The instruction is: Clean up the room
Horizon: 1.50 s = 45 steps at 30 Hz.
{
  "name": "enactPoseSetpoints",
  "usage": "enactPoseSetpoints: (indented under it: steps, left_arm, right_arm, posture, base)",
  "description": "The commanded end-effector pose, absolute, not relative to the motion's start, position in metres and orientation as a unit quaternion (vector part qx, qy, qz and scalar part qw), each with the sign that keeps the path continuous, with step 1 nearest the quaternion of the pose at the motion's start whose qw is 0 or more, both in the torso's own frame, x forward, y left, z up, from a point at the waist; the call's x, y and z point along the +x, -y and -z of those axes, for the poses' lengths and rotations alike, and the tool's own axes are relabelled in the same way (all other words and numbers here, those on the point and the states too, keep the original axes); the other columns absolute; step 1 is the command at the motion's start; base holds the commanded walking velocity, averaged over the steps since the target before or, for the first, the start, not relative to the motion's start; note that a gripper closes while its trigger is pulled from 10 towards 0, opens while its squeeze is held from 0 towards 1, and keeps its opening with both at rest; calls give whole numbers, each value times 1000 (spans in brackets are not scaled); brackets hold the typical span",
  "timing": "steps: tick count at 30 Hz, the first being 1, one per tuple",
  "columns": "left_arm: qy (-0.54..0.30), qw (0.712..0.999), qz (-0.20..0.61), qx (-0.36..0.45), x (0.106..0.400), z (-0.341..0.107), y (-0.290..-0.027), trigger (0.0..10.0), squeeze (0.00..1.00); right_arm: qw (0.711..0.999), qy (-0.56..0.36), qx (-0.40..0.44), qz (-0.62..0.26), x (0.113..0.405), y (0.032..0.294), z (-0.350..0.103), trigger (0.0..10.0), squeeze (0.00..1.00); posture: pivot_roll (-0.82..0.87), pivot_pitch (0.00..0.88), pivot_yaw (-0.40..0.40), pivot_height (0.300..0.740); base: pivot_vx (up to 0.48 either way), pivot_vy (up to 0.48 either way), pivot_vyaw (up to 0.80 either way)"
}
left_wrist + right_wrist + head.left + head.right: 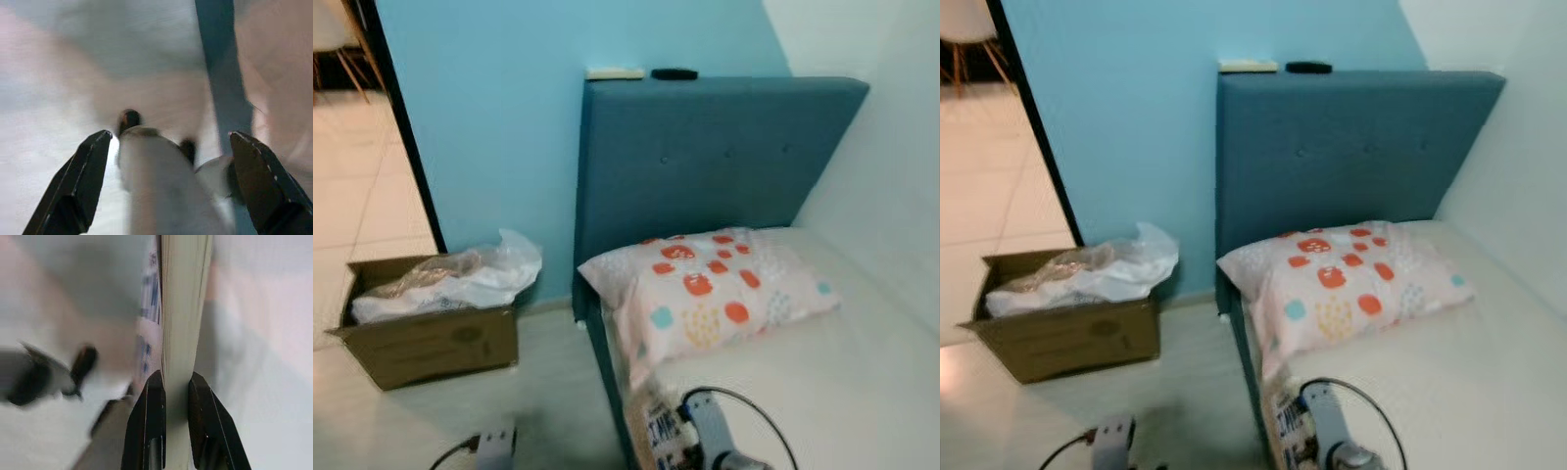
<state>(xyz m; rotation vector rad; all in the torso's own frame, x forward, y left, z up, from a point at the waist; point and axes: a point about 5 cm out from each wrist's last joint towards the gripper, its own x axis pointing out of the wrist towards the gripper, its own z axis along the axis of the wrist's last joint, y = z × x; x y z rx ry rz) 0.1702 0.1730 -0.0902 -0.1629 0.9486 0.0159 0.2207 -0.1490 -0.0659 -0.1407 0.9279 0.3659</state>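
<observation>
Right gripper (176, 396) pinches blurred book (181, 308); cover unreadable.

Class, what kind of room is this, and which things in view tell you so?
Most likely a bedroom: a white-sheeted bed with a teal padded headboard and a spotted white pillow against a blue wall.

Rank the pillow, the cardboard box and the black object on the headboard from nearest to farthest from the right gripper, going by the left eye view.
From the right gripper:
1. Pillow, on the bed just ahead.
2. Cardboard box, on the floor to the left.
3. Black object, atop the headboard.
</observation>
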Motion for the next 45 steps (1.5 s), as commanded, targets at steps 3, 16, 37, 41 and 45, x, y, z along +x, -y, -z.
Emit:
enactPoseSetpoints:
  steps: [3,16,37,41,45]
  left_arm:
    - [-461,884,6,-82,169,92,-164,10000,0]
    - [-476,877,29,-59,163,94,-164,10000,0]
    - [-510,859,-4,-41,118,106,-194,10000,0]
    - [-514,857,-6,-37,111,107,-199,10000,0]
    - [-517,856,-3,-28,100,108,-207,10000,0]
  right_arm:
    - [870,-463,-72,-153,211,165,71,10000,0]
    - [837,-483,-186,-177,219,206,61,10000,0]
    - [870,-440,-125,-186,250,194,41,10000,0]
    - [872,-440,-81,-201,252,186,40,10000,0]
    - [872,-445,-73,-191,256,190,36,10000,0]
  posture:
    - [32,0,-108,740]
    - [26,0,-102,740]
    - [127,16,-69,740]
    - [142,52,-58,740]
    - [162,100,-37,740]
  base:
    - [341,0,0]
    - [52,-164,0]
    - [0,-79,0]
    - [0,0,0]
    - [0,0,0]
